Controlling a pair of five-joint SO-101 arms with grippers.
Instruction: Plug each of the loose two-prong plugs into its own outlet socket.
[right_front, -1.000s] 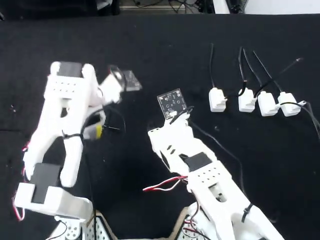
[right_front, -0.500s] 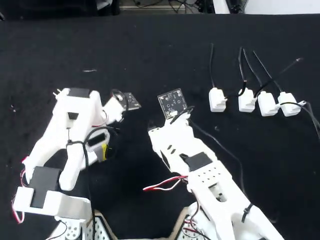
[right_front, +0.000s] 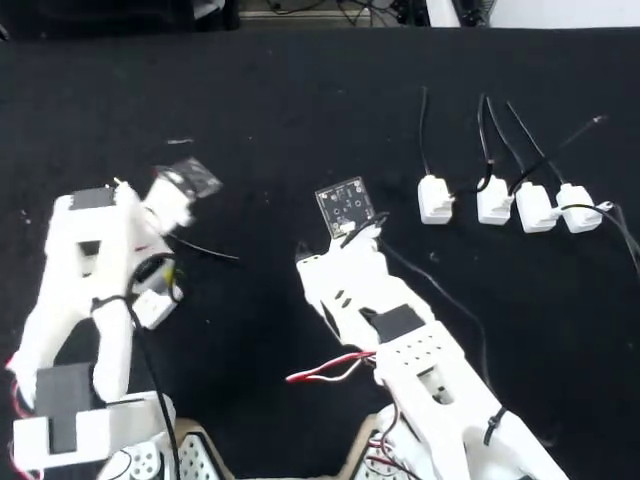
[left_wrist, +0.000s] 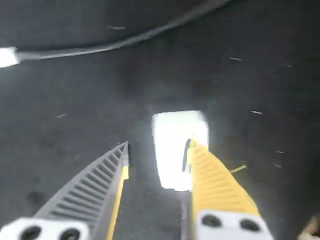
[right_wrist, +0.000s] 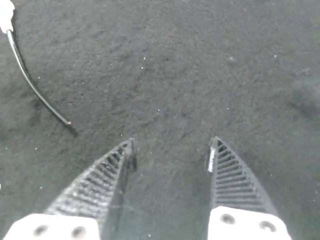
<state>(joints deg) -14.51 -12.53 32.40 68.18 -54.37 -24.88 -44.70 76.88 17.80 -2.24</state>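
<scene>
**A:** Where does the white plug (left_wrist: 172, 140) lie from the left end effector (left_wrist: 159, 145)?

**B:** Between its fingers, flat on the black counter (right_front: 300, 100). That end effector is released and partly open. The plug sits off-centre, touching or just beside the yellow finger (left_wrist: 215, 185), with a clear gap to the grey finger (left_wrist: 95, 185). (No prongs show, so I can't say which end is the front.)

**A:** And its long axis?

**B:** It runs along the fingers, so they would close across its narrow width. My guess is the left arm should centre itself a little before squeezing, or the yellow finger may push the plug sideways.

**A:** What about the right end effector (right_wrist: 173, 141)?

**B:** It is also released and holds nothing. It hangs over bare counter, with the free end of a thin cable (right_wrist: 67, 122) off to one side.

**A:** Any sockets, and anything in them?

**B:** There is a row of four white corded blocks (right_front: 505, 203) at the far right of the counter, well apart from the left arm and nearer the right one. I can't tell which of them are plugs and which are sockets, or whether anything is seated in any of them.
</scene>
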